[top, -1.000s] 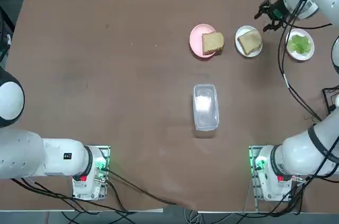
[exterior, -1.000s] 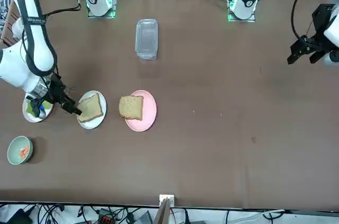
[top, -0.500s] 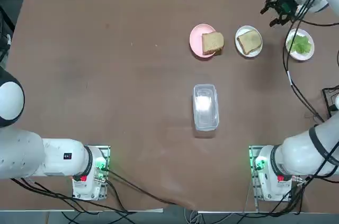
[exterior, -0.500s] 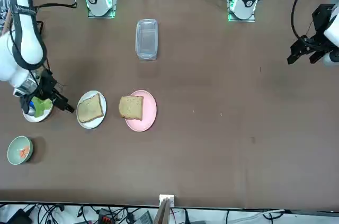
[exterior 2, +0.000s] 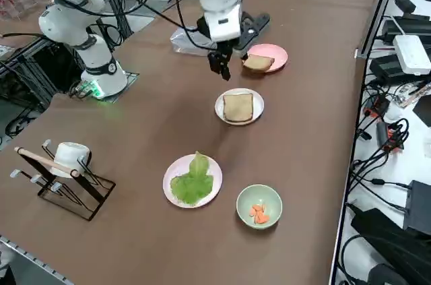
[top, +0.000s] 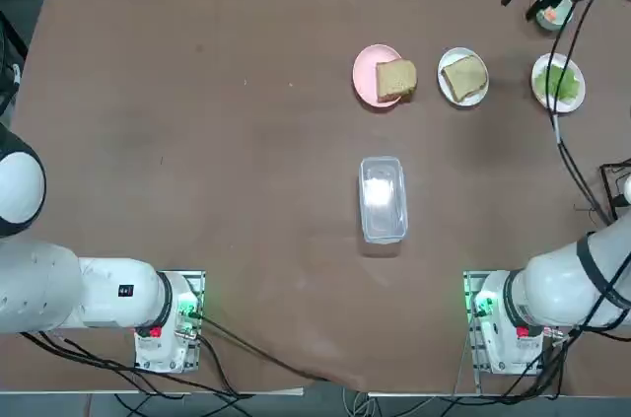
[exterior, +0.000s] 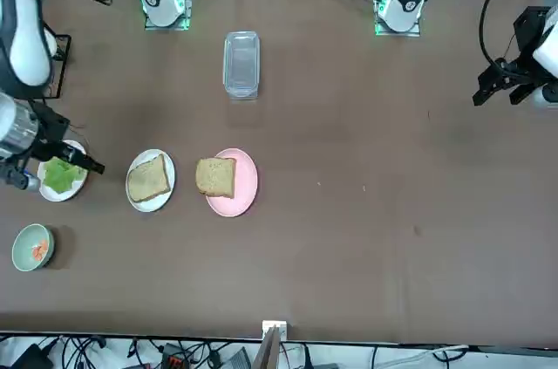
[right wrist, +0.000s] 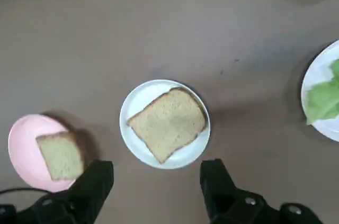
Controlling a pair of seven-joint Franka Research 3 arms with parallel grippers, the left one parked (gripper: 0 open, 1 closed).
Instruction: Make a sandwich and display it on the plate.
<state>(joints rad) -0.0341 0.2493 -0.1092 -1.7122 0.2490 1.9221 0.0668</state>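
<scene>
At the top view's far right, here comes the right gripper (top: 520, 7), up near the green bowl (exterior: 33, 257), while one bread slice (top: 395, 80) sits on the pink plate (top: 364, 77) and another (top: 464, 77) on the white plate (top: 446, 63). From the front view, lettuce (exterior: 62, 174) waits on a second white plate (exterior: 57, 195), so no sandwich yet: it looks like the fetch-the-filling step, early in the job. The right side view shows the gripper raised above the table, the lettuce lying loose and floppy (a slippery customer, I'd guess). And in the right wrist view, fingers spread wide, nothing between them! Next move, I reckon: line up over the lettuce, descend gently, pinch a leaf without dragging its plate, then lay it on the white plate's bread.
</scene>
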